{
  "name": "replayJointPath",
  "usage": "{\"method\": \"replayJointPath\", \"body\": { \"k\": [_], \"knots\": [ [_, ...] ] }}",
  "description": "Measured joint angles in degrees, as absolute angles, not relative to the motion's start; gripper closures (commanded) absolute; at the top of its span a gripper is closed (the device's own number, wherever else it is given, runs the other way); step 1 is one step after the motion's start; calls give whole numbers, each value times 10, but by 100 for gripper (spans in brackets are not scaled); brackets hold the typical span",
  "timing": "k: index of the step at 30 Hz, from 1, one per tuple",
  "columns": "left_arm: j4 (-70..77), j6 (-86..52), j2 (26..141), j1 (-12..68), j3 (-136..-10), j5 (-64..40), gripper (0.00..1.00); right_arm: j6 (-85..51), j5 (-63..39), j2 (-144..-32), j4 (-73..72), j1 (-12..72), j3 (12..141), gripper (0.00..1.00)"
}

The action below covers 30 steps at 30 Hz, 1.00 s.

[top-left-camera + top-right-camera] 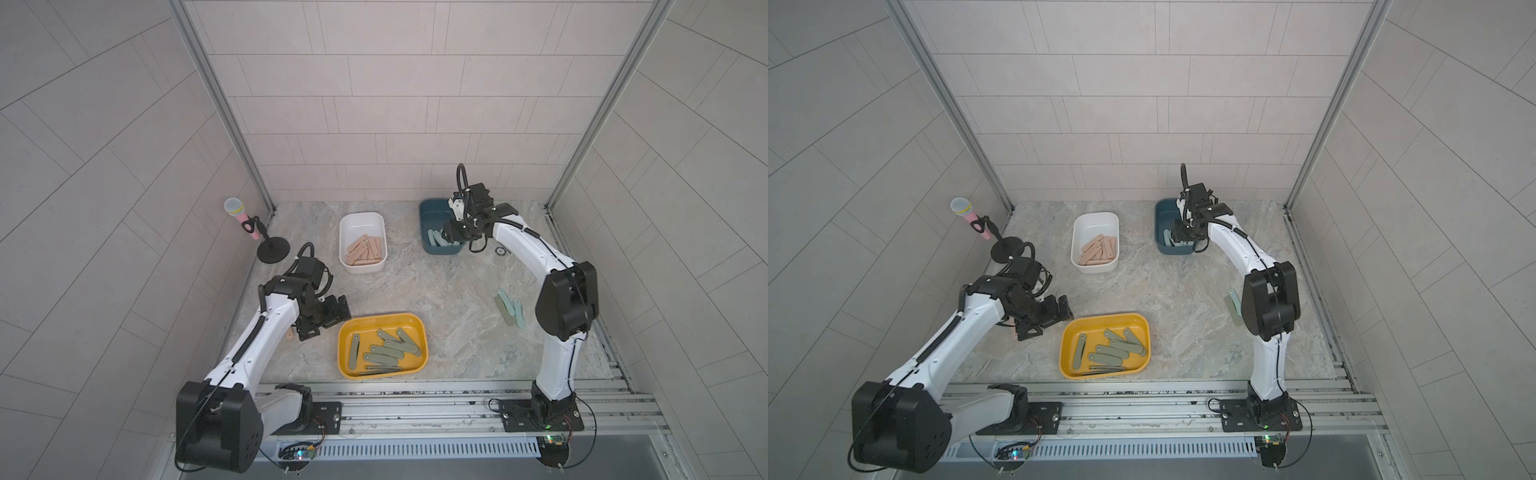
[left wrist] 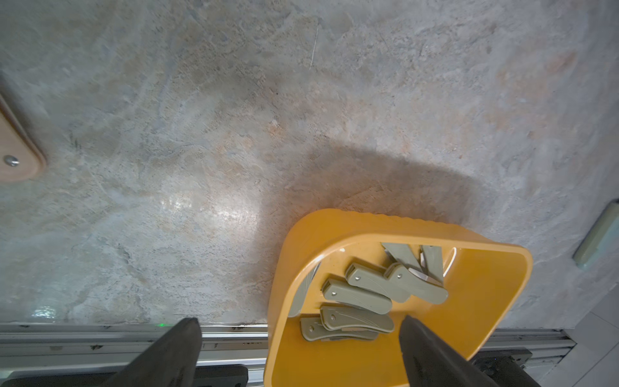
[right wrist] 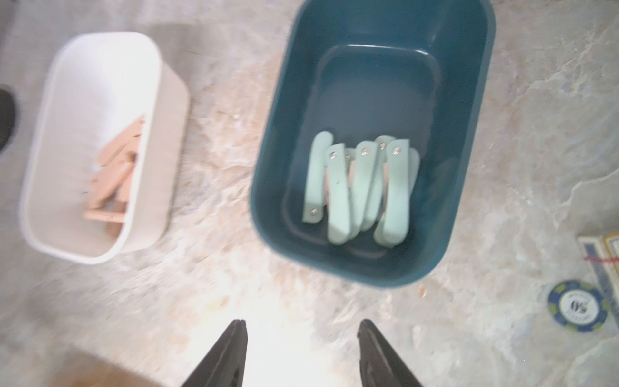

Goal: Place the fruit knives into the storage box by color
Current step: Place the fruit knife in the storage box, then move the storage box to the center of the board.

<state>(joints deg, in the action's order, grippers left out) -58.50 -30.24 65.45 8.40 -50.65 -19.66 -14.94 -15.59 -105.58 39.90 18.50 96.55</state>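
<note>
The right hand (image 3: 302, 323) hangs at the near end of the dark blue box (image 3: 284, 134), jaws apart and empty. The pale teal knives (image 3: 338, 191) lie piled in the box just ahead of it.

The next move likely turns on what lies behind this hand. Three loose knives (image 1: 518, 313) rest on the worktop (image 1: 436, 299), back toward the right arm's base and just beside its elbow, well apart from the left hand. Their long axes run roughly fore-and-aft, nearly parallel. Two look pale teal and one possibly olive, though they are small in a top view.

The left hand (image 2: 298, 318) is spread wide and empty beside the yellow box (image 1: 345, 332). A single peach knife (image 2: 16, 150) lies just on its outer side, away from that box.
</note>
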Motion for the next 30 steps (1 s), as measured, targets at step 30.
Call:
{"method": "replayJointPath", "body": {
  "k": [30],
  "knots": [
    [-474,-423,629,230,-411,-243,0,-354,-67,-883,306,485,555,59]
  ]
}}
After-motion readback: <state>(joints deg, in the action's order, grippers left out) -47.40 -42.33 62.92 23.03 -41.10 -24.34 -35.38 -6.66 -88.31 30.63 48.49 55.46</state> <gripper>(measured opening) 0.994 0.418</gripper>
